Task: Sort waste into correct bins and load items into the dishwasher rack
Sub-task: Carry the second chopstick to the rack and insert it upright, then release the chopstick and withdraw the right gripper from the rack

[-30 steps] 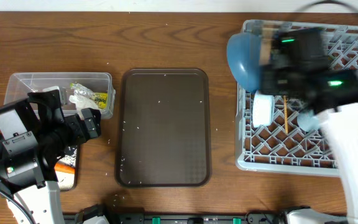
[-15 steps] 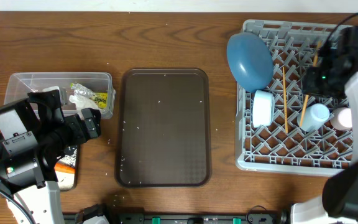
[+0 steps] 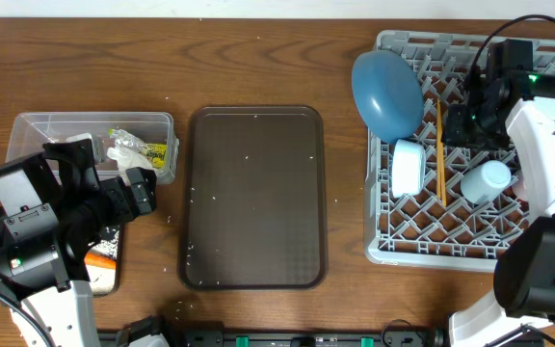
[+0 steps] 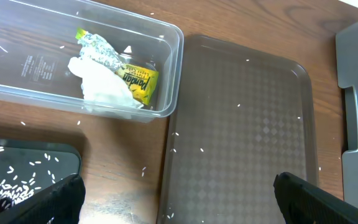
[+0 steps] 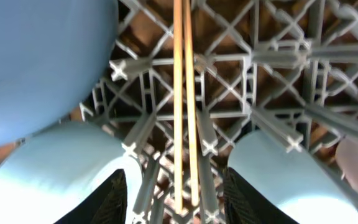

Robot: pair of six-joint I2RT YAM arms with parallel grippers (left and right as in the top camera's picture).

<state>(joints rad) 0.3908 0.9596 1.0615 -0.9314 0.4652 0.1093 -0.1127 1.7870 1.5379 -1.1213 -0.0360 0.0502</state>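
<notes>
Right gripper (image 5: pixel 178 198) has shifted left — chopsticks (image 3: pixel 440 159) now lie together.

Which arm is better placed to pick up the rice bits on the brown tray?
Left, probably. The left fingers hang open beside the brown tray, with its rice grains in their camera's view. The right fingers are far off, over the chopsticks in the dishwasher rack.
</notes>
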